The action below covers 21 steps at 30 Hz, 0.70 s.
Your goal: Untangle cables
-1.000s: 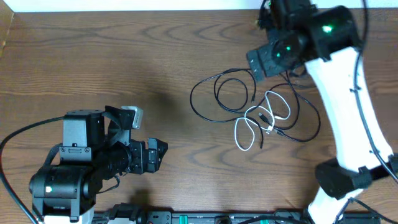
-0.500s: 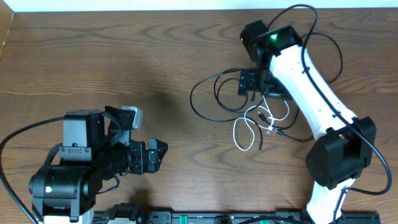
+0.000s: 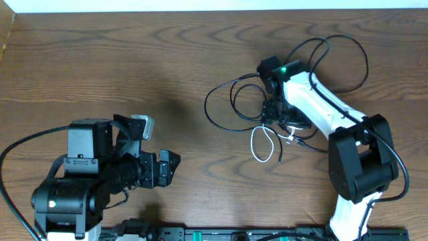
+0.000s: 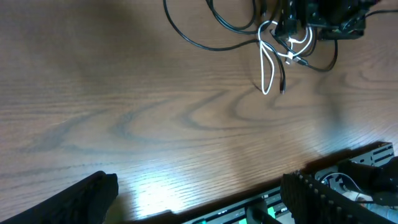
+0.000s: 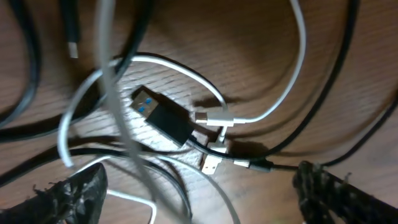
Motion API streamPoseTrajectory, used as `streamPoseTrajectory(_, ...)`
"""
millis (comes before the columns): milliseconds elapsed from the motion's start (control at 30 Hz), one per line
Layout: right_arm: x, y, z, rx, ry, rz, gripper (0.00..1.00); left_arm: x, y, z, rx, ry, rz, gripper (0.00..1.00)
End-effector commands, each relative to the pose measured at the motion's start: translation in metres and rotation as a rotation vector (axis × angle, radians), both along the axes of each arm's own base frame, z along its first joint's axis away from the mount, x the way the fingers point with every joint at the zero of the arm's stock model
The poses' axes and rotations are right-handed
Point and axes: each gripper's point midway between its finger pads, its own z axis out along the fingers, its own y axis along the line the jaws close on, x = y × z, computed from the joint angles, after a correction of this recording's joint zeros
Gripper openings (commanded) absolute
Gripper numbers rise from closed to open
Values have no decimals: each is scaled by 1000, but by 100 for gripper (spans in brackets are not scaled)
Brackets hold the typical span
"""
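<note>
Since a second ago, the right gripper has been brought down from the table's far edge onto the cables, right of centre. Its jaws are spread wide astride a white cord and a black plug, with nothing gripped. The left gripper is held wide open and empty, well apart.

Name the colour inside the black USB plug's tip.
Blue insert; clearest in the right wrist view.

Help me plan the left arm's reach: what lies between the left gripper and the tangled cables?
Only bare wooden tabletop separates left gripper from cables; left wrist view shows it.
</note>
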Motion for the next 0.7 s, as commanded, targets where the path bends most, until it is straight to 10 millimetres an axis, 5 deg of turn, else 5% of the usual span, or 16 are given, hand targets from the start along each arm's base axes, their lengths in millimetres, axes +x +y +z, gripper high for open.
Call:
streamPoseTrajectory(0,-1,-4,-6,-12,6,63,76,0,0,0,13,-9,-17,89)
streamPoseTrajectory(67,3,2,-7,17,-1,90,63,0,0,0,13,-10,-17,88)
streamPoseTrajectory(133,13,12,-1,78,-27,127,24,0,0,0,13,-8,-17,88)
streamPoseTrajectory(200,25,19,11,118,-53,153,1,0,0,-1,14,-7,-17,88)
streamPoseTrajectory(300,42,32,37,179,-93,207,1,-1,0,-3,14,0,-17,88)
streamPoseTrajectory(533,87,51,220,250,-415,416,1,-1,0,-16,15,38,-17,88)
streamPoseTrajectory(667,98,42,328,288,-726,412,1,1,0,-17,16,48,-17,88)
